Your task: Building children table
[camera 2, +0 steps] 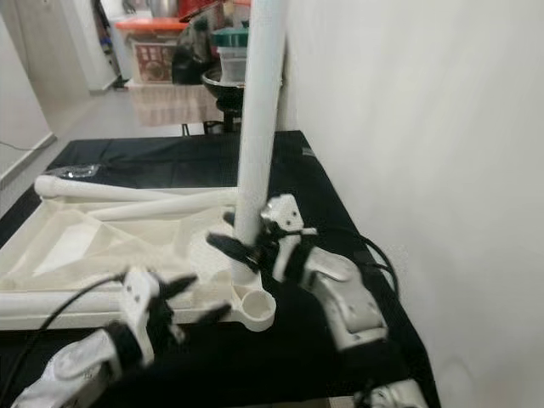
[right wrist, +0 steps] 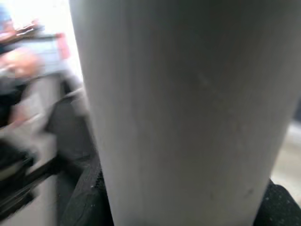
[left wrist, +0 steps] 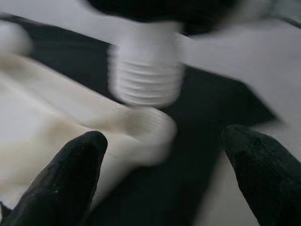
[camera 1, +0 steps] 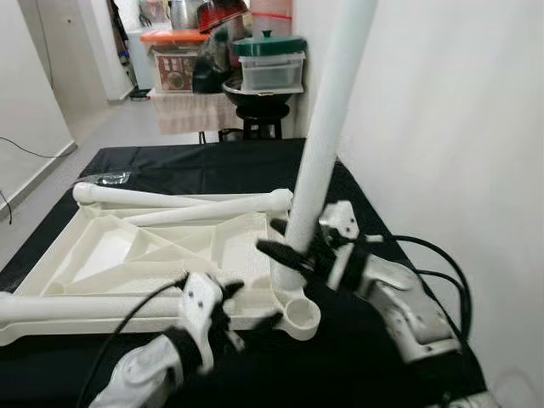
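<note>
Black cloth (camera 1: 212,166) bears tabletop (camera 1: 153,255); right hand (camera 1: 293,251) grips leg (camera 1: 327,127).

Right arm reaching in from the right, right claw (camera 1: 299,252) clamped around an upright white leg (camera 1: 326,136), left arm low in front, left claw (camera 1: 234,308) spread open, fingers (left wrist: 63,181) apart

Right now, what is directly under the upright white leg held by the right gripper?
The leg's threaded end hangs just above the tabletop's round corner socket. The socket's inside is empty. Black cloth lies beneath.
</note>
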You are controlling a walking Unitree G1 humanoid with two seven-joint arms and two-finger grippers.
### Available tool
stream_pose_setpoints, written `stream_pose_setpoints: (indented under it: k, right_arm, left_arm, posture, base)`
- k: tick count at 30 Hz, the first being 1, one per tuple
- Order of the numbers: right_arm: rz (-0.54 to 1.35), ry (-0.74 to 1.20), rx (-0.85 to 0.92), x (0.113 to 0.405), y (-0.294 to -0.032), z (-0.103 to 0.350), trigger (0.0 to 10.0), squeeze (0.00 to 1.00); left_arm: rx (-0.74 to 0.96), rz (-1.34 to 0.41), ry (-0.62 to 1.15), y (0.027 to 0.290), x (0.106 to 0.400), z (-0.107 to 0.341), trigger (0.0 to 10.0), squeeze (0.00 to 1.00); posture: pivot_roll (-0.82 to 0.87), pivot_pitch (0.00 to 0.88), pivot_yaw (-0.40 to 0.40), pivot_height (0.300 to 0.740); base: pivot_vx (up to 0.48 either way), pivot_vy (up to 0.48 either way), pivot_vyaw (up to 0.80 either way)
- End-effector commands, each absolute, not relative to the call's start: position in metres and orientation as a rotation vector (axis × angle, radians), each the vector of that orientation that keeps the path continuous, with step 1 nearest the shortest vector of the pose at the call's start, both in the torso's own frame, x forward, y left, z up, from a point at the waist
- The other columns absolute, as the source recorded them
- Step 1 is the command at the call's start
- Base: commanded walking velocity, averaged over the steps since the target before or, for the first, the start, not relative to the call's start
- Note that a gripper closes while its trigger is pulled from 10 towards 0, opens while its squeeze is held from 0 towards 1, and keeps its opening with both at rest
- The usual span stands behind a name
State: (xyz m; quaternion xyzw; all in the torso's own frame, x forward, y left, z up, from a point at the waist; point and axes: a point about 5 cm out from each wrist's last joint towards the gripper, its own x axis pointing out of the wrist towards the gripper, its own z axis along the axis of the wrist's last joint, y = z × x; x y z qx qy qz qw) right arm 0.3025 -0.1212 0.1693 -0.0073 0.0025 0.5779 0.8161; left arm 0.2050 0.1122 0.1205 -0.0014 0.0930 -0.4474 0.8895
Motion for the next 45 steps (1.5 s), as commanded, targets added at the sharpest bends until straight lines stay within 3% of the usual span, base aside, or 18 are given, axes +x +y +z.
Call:
stream_pose_setpoints:
  k: [1,7,10,11,15,18,23,45]
  right_arm:
    - [1.309,-0.001,0.003,0.299,-0.118,0.172,10.0,0.00]
    - [1.384,0.012,0.035,0.303,-0.123,0.175,10.0,0.00]
    - [1.414,-0.001,0.048,0.303,-0.123,0.178,10.0,0.00]
    - [1.461,-0.014,0.077,0.299,-0.123,0.182,10.0,0.00]
    - [1.494,-0.017,0.080,0.295,-0.121,0.184,10.0,0.00]
    - [1.533,-0.025,0.063,0.292,-0.118,0.189,10.0,0.00]
    - [1.550,-0.050,0.040,0.290,-0.115,0.196,10.0,0.00]
    - [1.575,-0.072,-0.139,0.293,-0.102,0.196,10.0,0.00]
  left_arm:
    - [0.009,-0.974,0.191,0.109,0.200,0.124,10.0,0.00]
    - [0.057,-0.980,0.202,0.112,0.186,0.126,10.0,0.00]
    - [0.072,-0.985,0.202,0.113,0.177,0.130,10.0,0.00]
    - [0.093,-0.983,0.190,0.115,0.167,0.136,10.0,0.00]
    - [0.100,-0.985,0.179,0.115,0.161,0.141,10.0,0.00]
    - [0.173,-0.948,0.144,0.119,0.157,0.150,10.0,0.00]
    - [0.214,-0.928,0.144,0.121,0.149,0.153,10.0,0.00]
    - [0.287,-0.776,0.111,0.126,0.129,0.162,10.0,0.00]
  posture:
    - [0.03,0.000,-0.015,0.740]
    - [0.05,0.000,-0.022,0.740]
    - [0.06,0.044,-0.022,0.740]
    - [0.07,0.115,-0.015,0.740]
    - [0.07,0.122,-0.014,0.740]
    - [0.07,0.211,0.007,0.740]
    - [0.08,0.246,0.017,0.740]
    - [0.10,0.294,0.005,0.740]
  base:
    - [0.000,0.000,0.00]
    - [0.000,0.000,0.00]
    - [0.000,0.000,0.00]
    - [0.000,0.000,0.00]
    - [0.000,0.000,0.00]
    - [0.000,0.000,0.00]
    - [0.000,0.000,0.00]
    - [0.000,0.000,0.00]
